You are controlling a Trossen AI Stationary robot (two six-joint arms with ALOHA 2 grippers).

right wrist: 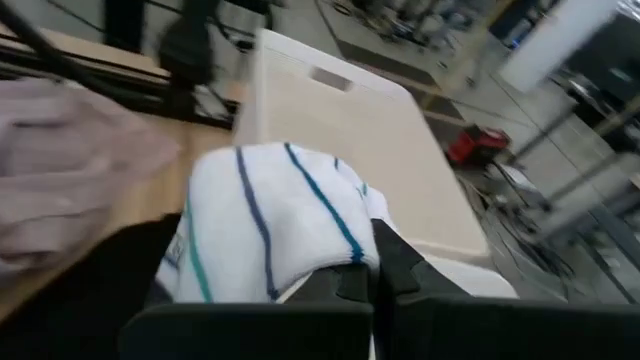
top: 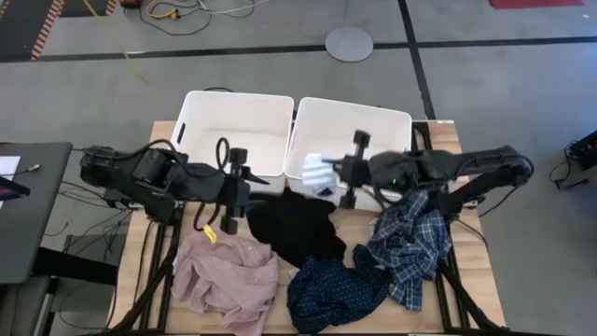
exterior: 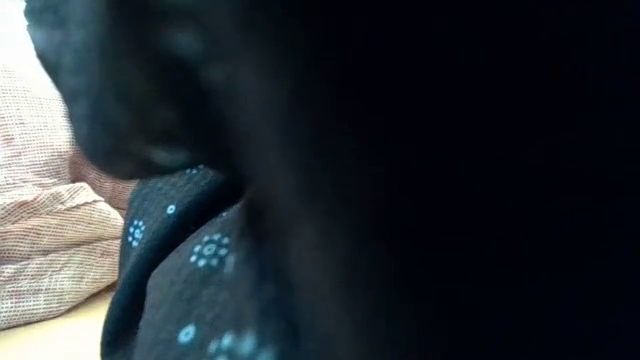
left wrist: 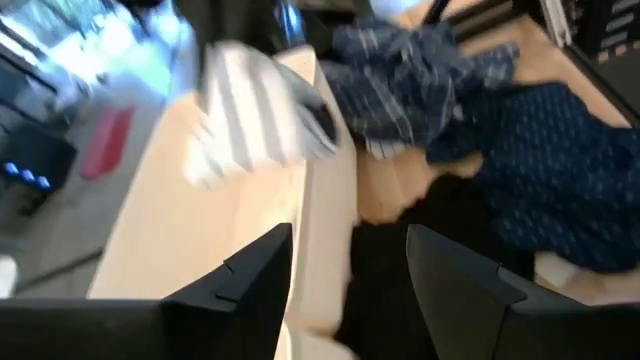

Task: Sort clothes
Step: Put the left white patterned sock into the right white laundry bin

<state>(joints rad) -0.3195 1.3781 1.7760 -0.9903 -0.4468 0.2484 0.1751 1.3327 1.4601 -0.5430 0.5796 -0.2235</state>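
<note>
My right gripper is shut on a white sock with blue and green stripes, at the near left corner of the right white bin. My left gripper is open and empty by the near wall of the left white bin, above the edge of the black garment. The dusty-pink garment, the navy dotted garment and the blue-white plaid shirt lie crumpled on the table. The sock also shows in the left wrist view. My right gripper pinches the bunched sock between its two shut fingers at the sock's near side. The fingers come level from the table's right. The rest of the sock bulges ahead of the fingertips, lifted clear of the table.
The two bins stand side by side at the table's far edge. The garments cover most of the near half of the table. In the low view the black garment and the navy dotted one block nearly everything, with the pink one at the left.
</note>
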